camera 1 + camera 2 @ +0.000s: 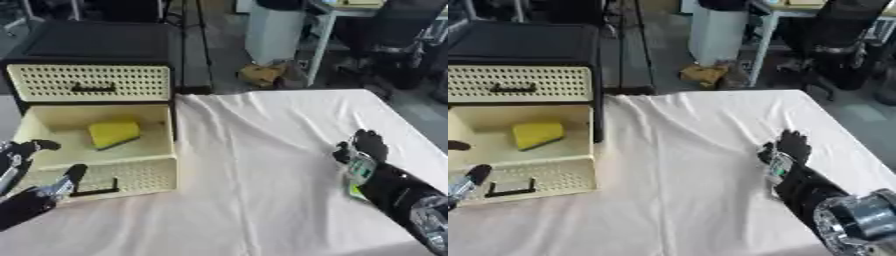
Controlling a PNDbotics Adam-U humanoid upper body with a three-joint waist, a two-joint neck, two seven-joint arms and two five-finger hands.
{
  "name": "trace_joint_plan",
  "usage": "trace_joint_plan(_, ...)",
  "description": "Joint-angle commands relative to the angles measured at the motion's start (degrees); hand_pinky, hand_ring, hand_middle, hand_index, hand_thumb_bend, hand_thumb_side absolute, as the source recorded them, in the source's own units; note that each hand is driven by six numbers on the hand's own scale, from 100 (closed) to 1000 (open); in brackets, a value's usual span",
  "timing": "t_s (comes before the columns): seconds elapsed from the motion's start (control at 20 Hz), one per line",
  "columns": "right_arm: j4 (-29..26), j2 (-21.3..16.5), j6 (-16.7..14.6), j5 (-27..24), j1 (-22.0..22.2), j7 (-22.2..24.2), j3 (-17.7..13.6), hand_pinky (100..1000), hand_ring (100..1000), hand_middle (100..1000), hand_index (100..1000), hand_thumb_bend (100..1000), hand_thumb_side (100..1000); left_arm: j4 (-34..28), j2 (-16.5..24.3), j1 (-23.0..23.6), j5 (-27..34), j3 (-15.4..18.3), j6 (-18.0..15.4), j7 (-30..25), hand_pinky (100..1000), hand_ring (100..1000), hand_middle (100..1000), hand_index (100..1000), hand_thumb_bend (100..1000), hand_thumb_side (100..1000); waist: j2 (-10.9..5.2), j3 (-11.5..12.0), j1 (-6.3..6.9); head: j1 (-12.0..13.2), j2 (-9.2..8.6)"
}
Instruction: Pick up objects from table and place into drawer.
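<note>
- Resting our left hand [31,197] at the lower left corner, we are keeping its fingers relaxed and apart, holding nothing, just beside the front panel of the open drawer [109,175].
- We are seeing a cream perforated drawer unit [92,82] with a dark top sitting at the far left of the surface [254,200]; its upper drawer is closed and its lower drawer is pulled out toward us.
- We are finding a yellow block [114,132] lying inside the open drawer, near the back, tilted slightly.
- We are looking across a pale cloth covering the surface, wrinkled in the middle.
- We are holding our right hand [785,150] over the right side of the cloth, well apart from the drawer, with its fingers curled round a small object with green and white on it [359,172]; we cannot make out what the object is.
</note>
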Motion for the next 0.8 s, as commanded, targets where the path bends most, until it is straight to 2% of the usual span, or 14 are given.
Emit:
trace_joint_plan(0.05,-0.32,-2.49,0.51,-0.73,-0.50,0.09,0.34,844,963,865,870,100,305,-1.36,0.96,-0.40,-0.06,0.61,-0.08,-0.18,100,100,100,783,489,1000,-0.59,-0.10,0.23,-0.21,0.47)
trace_joint_plan(0.15,-0.32,-2.39,0.64,-1.01,-0.30,0.16,0.31,797,930,856,862,100,249,-1.36,0.97,-0.38,-0.07,0.61,-0.12,-0.18,100,100,100,783,488,1000,-0.57,-0.13,0.27,-0.23,0.44)
trace_joint_plan(0.2,-0.32,-2.32,0.74,-1.22,-0.17,0.19,0.26,754,903,848,856,100,191,-1.37,0.95,-0.39,-0.06,0.61,-0.14,-0.17,100,100,100,783,488,1000,-0.55,-0.14,0.31,-0.23,0.45)
trace_joint_plan(0.25,-0.32,-2.26,0.83,-1.46,-0.05,0.22,0.24,748,899,847,855,100,184,-1.39,0.93,-0.40,-0.05,0.61,-0.15,-0.17,100,100,100,783,488,1000,-0.54,-0.13,0.33,-0.23,0.45)
trace_joint_plan(0.3,-0.32,-2.21,0.88,-1.66,0.04,0.25,0.25,681,858,836,841,100,117,-1.39,0.92,-0.40,-0.05,0.61,-0.16,-0.16,100,100,100,783,488,1000,-0.52,-0.13,0.36,-0.22,0.44)
trace_joint_plan(0.35,-0.32,-2.11,0.96,-1.89,0.18,0.35,0.23,673,852,834,839,100,107,-1.38,0.91,-0.38,-0.05,0.61,-0.17,-0.17,100,100,100,783,488,1000,-0.50,-0.12,0.40,-0.22,0.42)
trace_joint_plan(0.55,-0.32,-1.81,1.07,-2.63,0.59,0.86,0.30,527,705,780,789,100,100,-1.36,0.89,-0.35,-0.06,0.61,-0.21,-0.17,100,100,100,783,487,1000,-0.45,-0.13,0.53,-0.23,0.42)
trace_joint_plan(0.8,-0.32,-1.35,1.07,-2.99,0.89,0.49,0.36,376,574,721,730,100,100,-1.33,0.90,-0.31,-0.03,0.59,-0.35,-0.21,100,100,100,783,484,1000,-0.48,-0.23,0.63,-0.28,0.32)
